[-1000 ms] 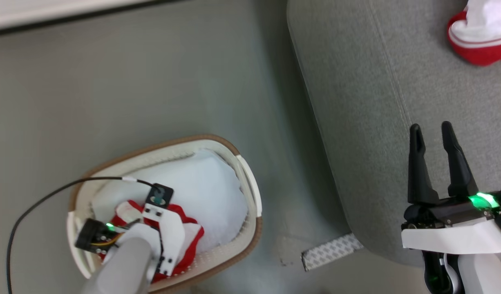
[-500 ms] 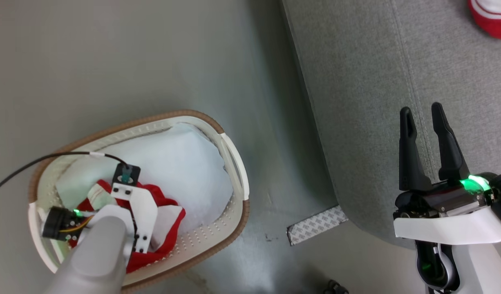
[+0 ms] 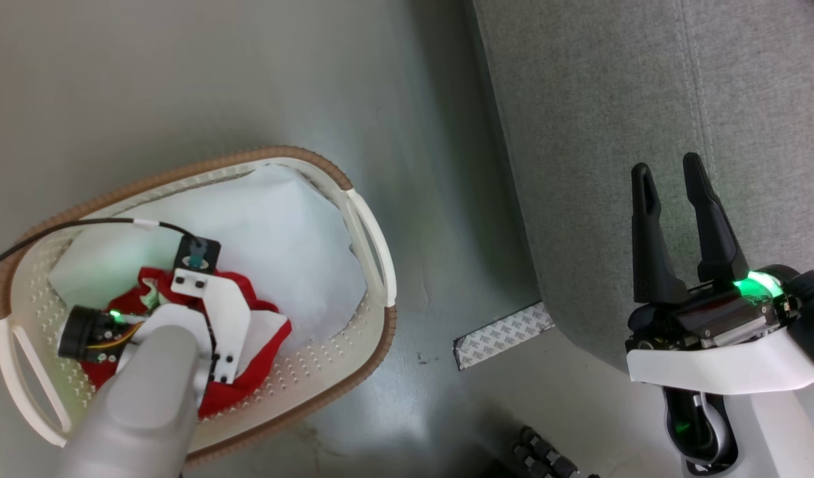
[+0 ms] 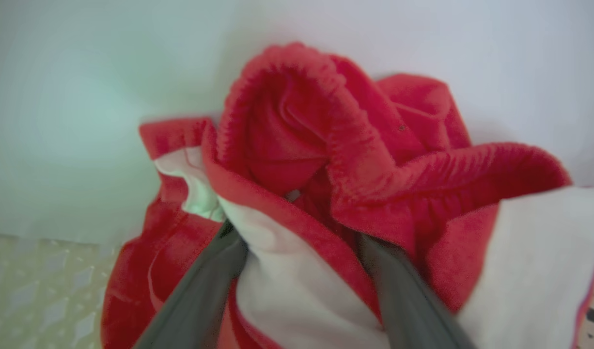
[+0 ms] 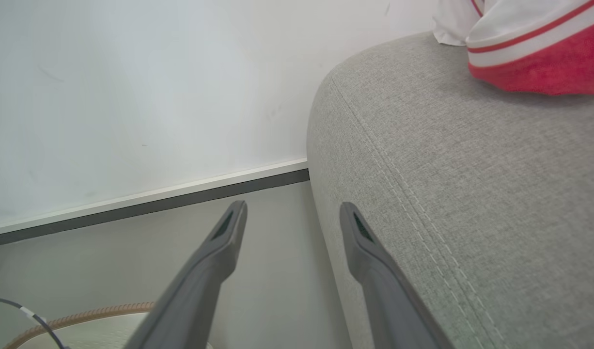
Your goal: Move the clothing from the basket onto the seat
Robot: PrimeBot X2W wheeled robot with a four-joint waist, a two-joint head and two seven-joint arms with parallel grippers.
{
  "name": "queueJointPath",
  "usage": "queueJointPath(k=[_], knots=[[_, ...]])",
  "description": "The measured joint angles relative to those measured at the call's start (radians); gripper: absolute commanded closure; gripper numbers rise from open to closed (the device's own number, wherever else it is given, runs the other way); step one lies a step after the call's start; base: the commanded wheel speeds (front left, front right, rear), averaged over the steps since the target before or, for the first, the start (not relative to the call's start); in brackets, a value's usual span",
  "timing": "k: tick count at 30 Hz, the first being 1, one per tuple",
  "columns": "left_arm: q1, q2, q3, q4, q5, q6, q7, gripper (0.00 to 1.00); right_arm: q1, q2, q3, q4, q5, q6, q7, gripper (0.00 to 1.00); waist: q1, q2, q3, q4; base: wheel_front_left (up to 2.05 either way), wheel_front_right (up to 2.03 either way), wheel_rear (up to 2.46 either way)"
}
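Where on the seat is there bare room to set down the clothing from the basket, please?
The seat is bare from its rounded edge by the floor across the stitched seam, all around the open right gripper. Its far end is taken by a red garment. The basket is crowded where the left gripper is starting to close on the clothing.
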Motion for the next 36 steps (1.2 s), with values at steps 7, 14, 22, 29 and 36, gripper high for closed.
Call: queueJointPath(k=[7, 14, 22, 29, 36], knots=[[-0.013, -0.033, -0.026, 0.016, -0.002, -0.014, -0.042, 1.0, -0.007, 0.0, -0.027, 0.005, -0.035, 0.0, 0.0, 0.0, 0.0, 0.0, 0.0, 0.024, 0.0, 0.0, 0.0], [-0.013, -0.119, -0.035, 0.061, -0.058, -0.071, -0.126, 1.0, -0.006, 0.002, -0.072, 0.03, -0.094, 0.0, 0.0, 0.0, -0.0001, 0.0, -0.074, 0.082, 0.0, 0.0, 0.0], [0.044, -0.182, -0.042, 0.106, -0.133, -0.117, -0.277, 1.0, 0.05, 0.002, -0.14, 0.066, -0.167, 0.0, 0.0, 0.0, -0.0003, 0.0, -0.236, 0.158, 0.0, 0.0, 0.0], [0.131, -0.193, -0.076, 0.07, -0.253, -0.155, -0.387, 1.0, 0.15, 0.003, -0.18, 0.103, -0.202, 0.0, 0.0, 0.0, -0.0004, 0.0, -0.408, 0.222, 0.0, 0.0, 0.0], [0.214, -0.197, -0.164, -0.072, -0.371, -0.149, -0.486, 1.0, 0.252, -0.014, -0.222, 0.127, -0.231, 0.0, 0.0, 0.0, -0.0005, 0.0001, -0.581, 0.285, 0.0, 0.0, 0.0]])
